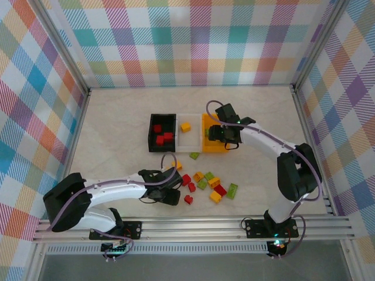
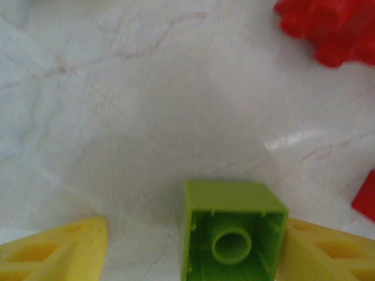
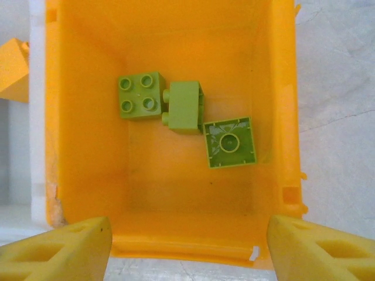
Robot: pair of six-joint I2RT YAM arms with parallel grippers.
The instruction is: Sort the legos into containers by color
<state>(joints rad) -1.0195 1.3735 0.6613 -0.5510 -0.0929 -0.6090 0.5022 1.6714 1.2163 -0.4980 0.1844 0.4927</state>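
Looking from above: the black bin (image 1: 150, 133), white bin (image 1: 188, 142) and orange bin (image 1: 212, 150) stood touching in a row at mid-table (image 1: 117, 123). Red bricks (image 1: 161, 133) lay in the black bin and a yellow brick (image 1: 186, 126) in the white.
Heap: the loose bricks (image 1: 214, 182), red, yellow and green mixed, lay on the table in front of the bins, between the two arms.
Arms from above: the right claw (image 1: 225, 134) hung over the orange bin. The left claw (image 1: 174, 188) sat low at the heap's left edge.
Left wrist: the left claw's fingers (image 2: 53, 249) were apart. A green brick (image 2: 234, 234) stood between them, hollow underside toward the camera. It touched one finger and left a clear gap to the other, so it was not clamped. A red stray (image 2: 328, 29) lay near, not touching it.
Right wrist: the right claw (image 3: 188, 246) was spread wide and empty above the orange bin. A green trio (image 3: 184, 105) rested on the bin's floor, close together.
Handling: the green brick looked light, stiff and smooth-walled, so likely to slip or twist under an off-centre squeeze.
Grip: best taken on two opposite flat sides, squarely, away from the studs. It probably belonged with the green trio.
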